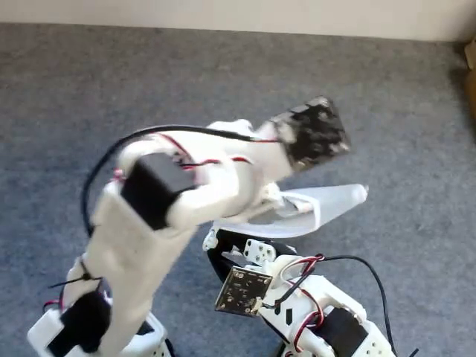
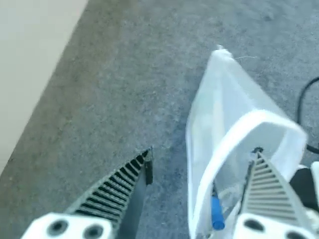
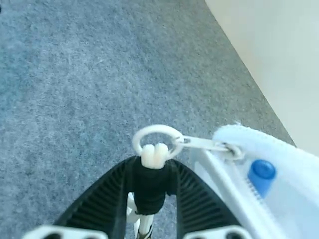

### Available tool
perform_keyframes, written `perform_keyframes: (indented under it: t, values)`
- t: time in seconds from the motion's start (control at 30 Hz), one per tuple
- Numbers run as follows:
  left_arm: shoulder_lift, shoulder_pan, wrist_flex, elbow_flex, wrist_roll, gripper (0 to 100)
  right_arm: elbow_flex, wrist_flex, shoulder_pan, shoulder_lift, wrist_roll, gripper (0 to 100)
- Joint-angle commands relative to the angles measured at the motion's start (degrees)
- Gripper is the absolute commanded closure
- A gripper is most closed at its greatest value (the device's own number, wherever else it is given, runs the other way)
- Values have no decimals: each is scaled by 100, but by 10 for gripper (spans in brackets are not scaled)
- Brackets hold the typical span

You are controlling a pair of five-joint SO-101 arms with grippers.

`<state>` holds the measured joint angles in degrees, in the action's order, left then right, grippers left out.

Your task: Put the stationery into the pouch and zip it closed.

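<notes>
Presently, the right gripper (image 3: pixel 151 167) was found pinched shut on the zip pull (image 3: pixel 152 153). The pull's white ring stood just clear of the jaw tips, and a metal link ran from it to the corner of the translucent white pouch (image 3: pixel 284 199). A blue-capped pen (image 3: pixel 261 173) lay inside the pouch, just behind the zip.

The left gripper (image 2: pixel 202 152) stood spread wide. One finger (image 2: pixel 261 189) sat at the pouch mouth beneath the arched zip band (image 2: pixel 234 134), the other over bare carpet (image 1: pixel 111 89). Contact between that finger and the pouch could not be determined.

From the high view, the pouch lay just off centre toward 4 o'clock on the grey carpet. The left arm (image 1: pixel 149 223) rose from 7 o'clock across it, and the right arm (image 1: pixel 320 312) was based at 5 o'clock.
</notes>
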<state>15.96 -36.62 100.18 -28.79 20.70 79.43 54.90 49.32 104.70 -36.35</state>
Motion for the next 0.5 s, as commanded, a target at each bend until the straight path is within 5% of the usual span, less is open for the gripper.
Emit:
perform_keyframes:
  t: [0.0, 0.47]
  values:
    - [664, 374, 62, -57, 70, 713, -163, -163, -84, 66, -35, 995]
    - [3231, 2360, 18, 1675, -1055, 713, -593, -1024, -488, 22, 264, 995]
